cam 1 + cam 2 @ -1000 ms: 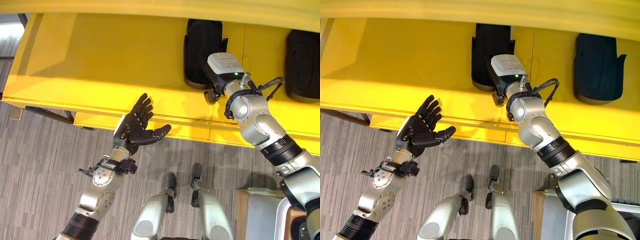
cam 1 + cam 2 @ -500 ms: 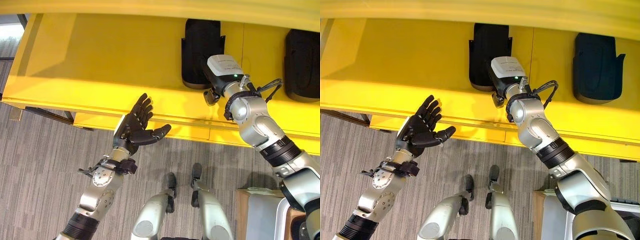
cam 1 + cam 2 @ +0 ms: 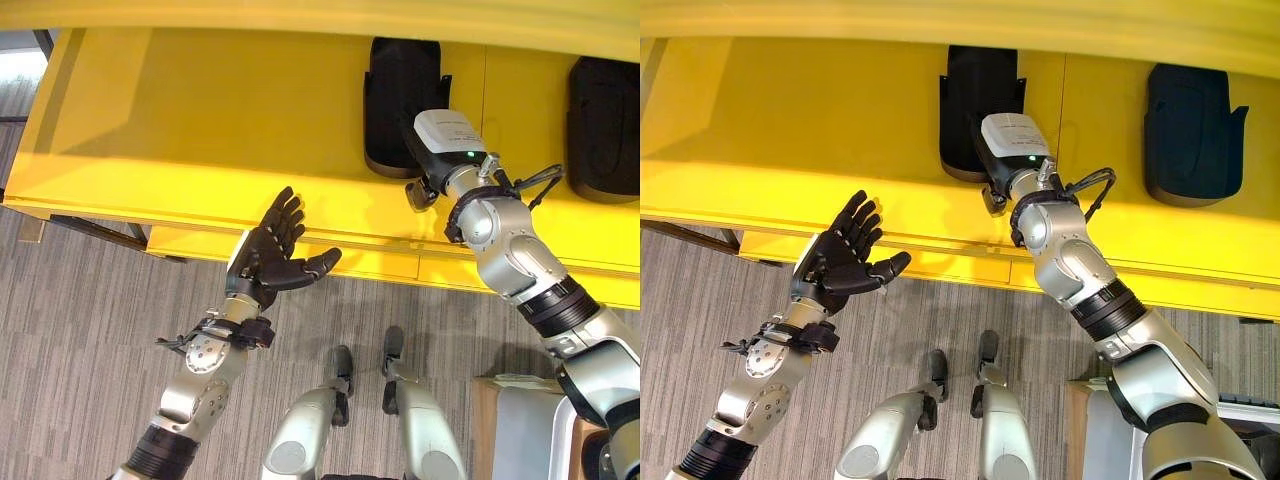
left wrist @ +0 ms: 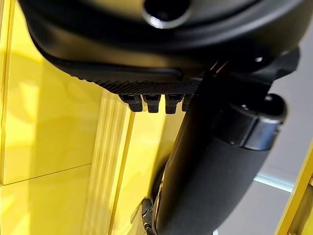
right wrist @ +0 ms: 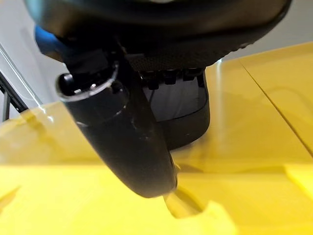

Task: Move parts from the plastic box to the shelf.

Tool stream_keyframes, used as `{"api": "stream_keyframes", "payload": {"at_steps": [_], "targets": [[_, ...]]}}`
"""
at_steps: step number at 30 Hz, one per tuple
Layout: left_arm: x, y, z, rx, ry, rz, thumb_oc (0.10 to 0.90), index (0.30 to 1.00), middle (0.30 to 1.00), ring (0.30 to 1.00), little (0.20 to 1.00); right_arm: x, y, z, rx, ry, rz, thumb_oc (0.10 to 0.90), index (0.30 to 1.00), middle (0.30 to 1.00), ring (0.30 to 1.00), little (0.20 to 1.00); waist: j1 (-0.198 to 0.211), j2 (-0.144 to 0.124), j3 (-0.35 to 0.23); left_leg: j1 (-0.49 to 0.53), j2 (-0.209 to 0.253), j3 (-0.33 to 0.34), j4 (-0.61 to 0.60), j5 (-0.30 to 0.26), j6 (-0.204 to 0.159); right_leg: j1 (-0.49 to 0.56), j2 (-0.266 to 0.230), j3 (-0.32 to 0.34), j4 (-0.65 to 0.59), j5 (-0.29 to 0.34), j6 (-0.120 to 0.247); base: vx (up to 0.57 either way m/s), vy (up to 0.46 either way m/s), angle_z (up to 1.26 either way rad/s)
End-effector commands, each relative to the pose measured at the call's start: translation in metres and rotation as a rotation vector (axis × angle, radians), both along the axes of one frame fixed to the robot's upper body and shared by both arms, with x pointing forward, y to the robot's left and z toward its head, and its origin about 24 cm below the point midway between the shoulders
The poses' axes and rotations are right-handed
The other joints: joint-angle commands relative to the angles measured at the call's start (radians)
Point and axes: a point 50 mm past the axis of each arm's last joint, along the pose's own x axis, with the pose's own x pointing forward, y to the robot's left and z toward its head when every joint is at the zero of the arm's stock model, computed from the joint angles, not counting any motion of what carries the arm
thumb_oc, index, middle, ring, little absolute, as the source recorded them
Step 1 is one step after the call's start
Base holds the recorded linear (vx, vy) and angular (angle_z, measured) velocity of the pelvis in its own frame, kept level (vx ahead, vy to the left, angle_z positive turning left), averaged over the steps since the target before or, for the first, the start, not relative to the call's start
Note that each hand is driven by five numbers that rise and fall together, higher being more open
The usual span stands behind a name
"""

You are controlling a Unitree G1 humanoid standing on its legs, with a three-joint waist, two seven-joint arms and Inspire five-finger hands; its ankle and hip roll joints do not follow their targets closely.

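Yellow shelf point(image 3: 200, 120) bears two black parts point(image 3: 400, 95); left hand point(image 3: 270, 250) spread, right hand's grip unclear

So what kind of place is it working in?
Probably a workshop or factory-style test area: a yellow shelf holding black moulded parts, above grey carpet flooring.

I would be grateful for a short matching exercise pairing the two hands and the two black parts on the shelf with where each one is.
Things:
1. left hand
2. right hand
3. black part
4. second black part

Places or states:
A. on the yellow shelf, just beyond the right arm's wrist
B. open, palm inward, in front of the shelf's edge
C. at the shelf's far right
D. reaching over the shelf toward a part

Pairs: 1-B, 2-D, 3-A, 4-C
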Motion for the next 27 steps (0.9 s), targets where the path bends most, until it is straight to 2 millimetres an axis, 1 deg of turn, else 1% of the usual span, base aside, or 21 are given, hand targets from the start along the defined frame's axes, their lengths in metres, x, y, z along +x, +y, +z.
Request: {"api": "stream_keyframes", "payload": {"at_steps": [1,5,12,16,19,20,21,23,25,27], "targets": [[-0.010,-0.040,0.001,-0.082,0.009,-0.167,0.900,1.000,1.000,1.000,1.000,-0.034,0.028,0.071,0.080,-0.359,0.179,0.900,1.000,1.000,1.000,1.000,-0.044,0.018,-0.046,0.010,0.074,-0.013,0.104,-0.098,-0.054,0.012,-0.007,0.016,0.092,-0.136,0.068,0.00,0.000,0.00],[-0.010,-0.043,0.001,-0.088,0.004,-0.180,0.900,1.000,1.000,1.000,1.000,-0.046,0.031,0.082,0.157,-0.496,0.232,0.900,1.000,1.000,1.000,1.000,-0.048,0.025,-0.048,0.015,0.072,-0.014,0.097,-0.097,-0.056,0.014,-0.005,0.020,0.087,-0.135,0.068,0.00,0.006,-0.01],[-0.011,-0.045,0.000,-0.104,0.017,-0.178,0.900,1.000,1.000,1.000,1.000,-0.057,0.033,0.091,0.207,-0.592,0.277,0.900,1.000,1.000,1.000,1.000,-0.052,0.036,-0.052,0.021,0.069,-0.013,0.087,-0.098,-0.057,0.016,-0.006,0.023,0.081,-0.135,0.065,0.00,0.012,-0.03],[-0.010,-0.046,-0.001,-0.116,0.020,-0.166,0.900,1.000,1.000,1.000,1.000,-0.067,0.040,0.095,0.241,-0.632,0.365,0.900,1.000,1.000,1.000,1.000,-0.055,0.041,-0.055,0.023,0.067,-0.011,0.085,-0.098,-0.059,0.016,-0.007,0.025,0.079,-0.136,0.064,0.00,0.000,0.00],[-0.011,-0.047,-0.002,-0.119,0.021,-0.168,0.900,1.000,1.000,1.000,1.000,-0.080,0.047,0.100,0.347,-0.700,0.470,0.900,1.000,1.000,1.000,1.000,-0.054,0.046,-0.056,0.026,0.067,-0.011,0.079,-0.097,-0.061,0.016,-0.008,0.026,0.077,-0.136,0.063,0.00,0.000,0.00],[-0.011,-0.047,-0.002,-0.119,0.021,-0.169,0.900,1.000,1.000,1.000,1.000,-0.081,0.047,0.101,0.351,-0.706,0.477,0.900,1.000,1.000,1.000,1.000,-0.054,0.046,-0.056,0.027,0.066,-0.011,0.079,-0.097,-0.061,0.016,-0.008,0.026,0.077,-0.136,0.063,0.00,0.000,0.00],[-0.011,-0.049,-0.002,-0.121,0.021,-0.173,0.900,1.000,1.000,1.000,1.000,-0.087,0.050,0.103,0.397,-0.730,0.530,0.900,1.000,1.000,1.000,1.000,-0.054,0.048,-0.056,0.028,0.066,-0.010,0.075,-0.096,-0.062,0.016,-0.009,0.025,0.076,-0.136,0.063,0.00,0.031,0.00],[-0.014,-0.055,-0.004,-0.134,0.022,-0.180,0.900,1.000,1.000,1.000,1.000,-0.104,0.055,0.106,0.549,-0.776,0.625,0.900,1.000,1.000,1.000,1.000,-0.058,0.060,-0.058,0.035,0.064,-0.009,0.067,-0.095,-0.063,0.017,-0.009,0.030,0.077,-0.138,0.061,0.01,0.075,0.00],[-0.014,-0.057,-0.003,-0.142,0.018,-0.179,0.900,1.000,1.000,1.000,1.000,-0.106,0.054,0.105,0.629,-0.769,0.612,0.900,1.000,1.000,1.000,1.000,-0.060,0.065,-0.058,0.040,0.064,-0.008,0.062,-0.094,-0.063,0.018,-0.008,0.033,0.077,-0.139,0.058,0.01,0.078,-0.02],[-0.015,-0.057,-0.004,-0.159,0.016,-0.170,0.900,1.000,1.000,1.000,1.000,-0.096,0.042,0.097,0.871,-0.713,0.521,0.900,1.000,1.000,1.000,1.000,-0.066,0.069,-0.066,0.055,0.065,-0.006,0.047,-0.092,-0.065,0.029,-0.008,0.036,0.071,-0.140,0.057,0.02,0.076,-0.01]]}}
